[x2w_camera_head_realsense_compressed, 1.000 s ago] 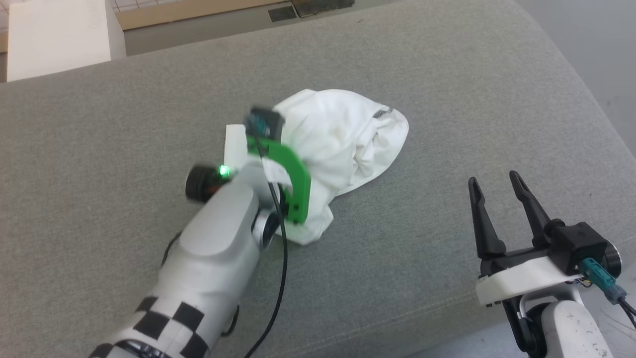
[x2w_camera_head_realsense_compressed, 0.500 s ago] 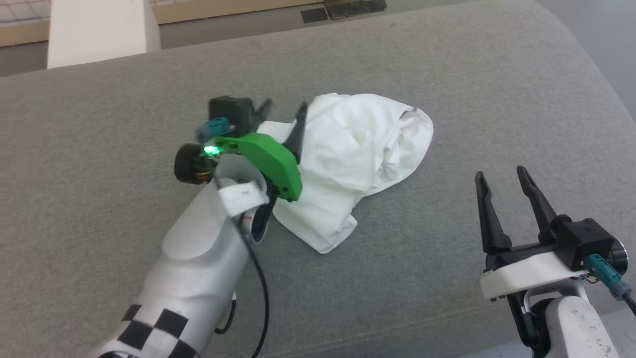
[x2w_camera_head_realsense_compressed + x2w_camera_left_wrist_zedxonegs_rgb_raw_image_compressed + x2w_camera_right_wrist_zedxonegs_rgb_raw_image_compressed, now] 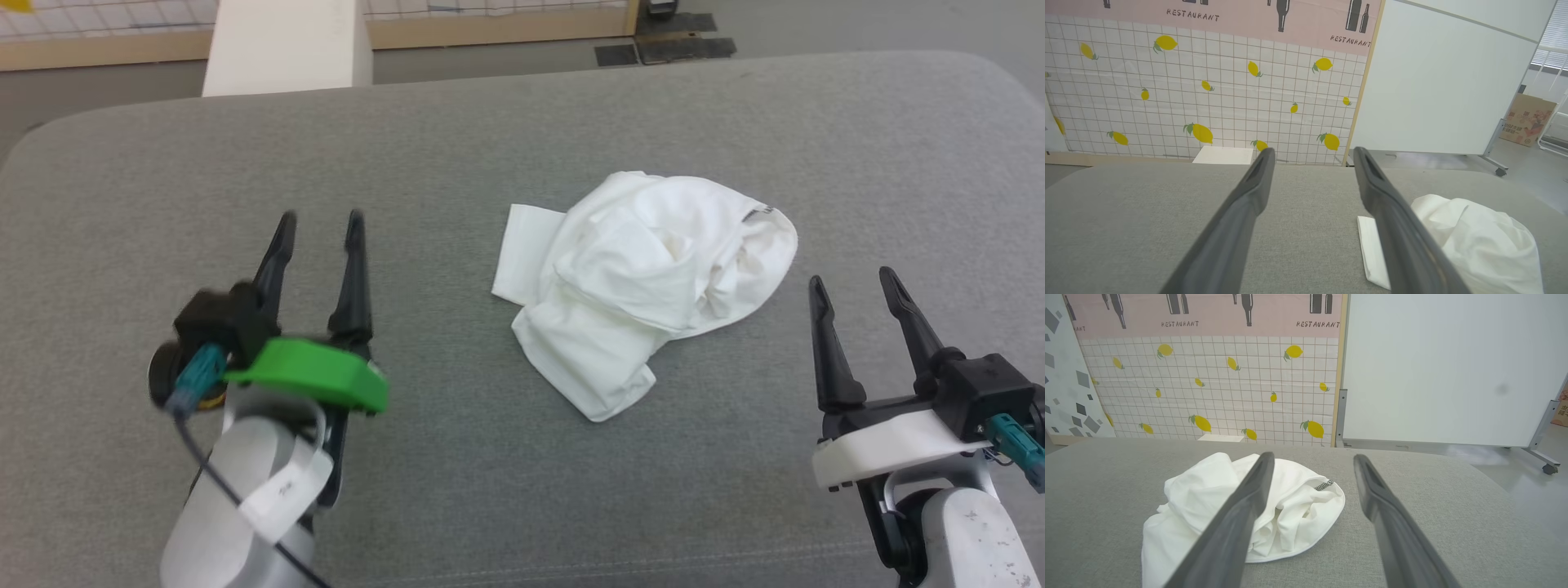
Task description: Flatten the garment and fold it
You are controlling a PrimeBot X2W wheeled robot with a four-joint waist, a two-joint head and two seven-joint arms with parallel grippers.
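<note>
Since a second ago, the left gripper (image 3: 320, 219) has been drawn back off the garment (image 3: 645, 278) to the lower left of the head view, and its jaws have been spread. A flat flap (image 3: 522, 249) is now left bare at the heap's left side. The head camera has also turned, so the heap's shift across the picture is not to be read as a move.

In the head view, the garment is seen crumpled on the grey cushion (image 3: 490, 122), between the two grippers. Its long axis runs from near-left to far-right. The right gripper (image 3: 851, 279), also spread and empty, is judged the nearer, since its tips stand just beside the rounded hem with the zigzag stitching (image 3: 755, 212). The left gripper stands well apart. Bare cushion lies on every side of the heap, and a white box (image 3: 286, 45) is kept beyond the far edge.

In the left wrist view, the left gripper (image 3: 1313, 151) is shown wide and holding nothing. The garment (image 3: 1474, 241) lies off to its right, flap (image 3: 1370, 249) nearest.

In the right wrist view, the right gripper (image 3: 1313, 457) is likewise spread. The garment (image 3: 1200, 490) lies ahead and to its left, stitched hem (image 3: 1324, 485) towards the fingers.
</note>
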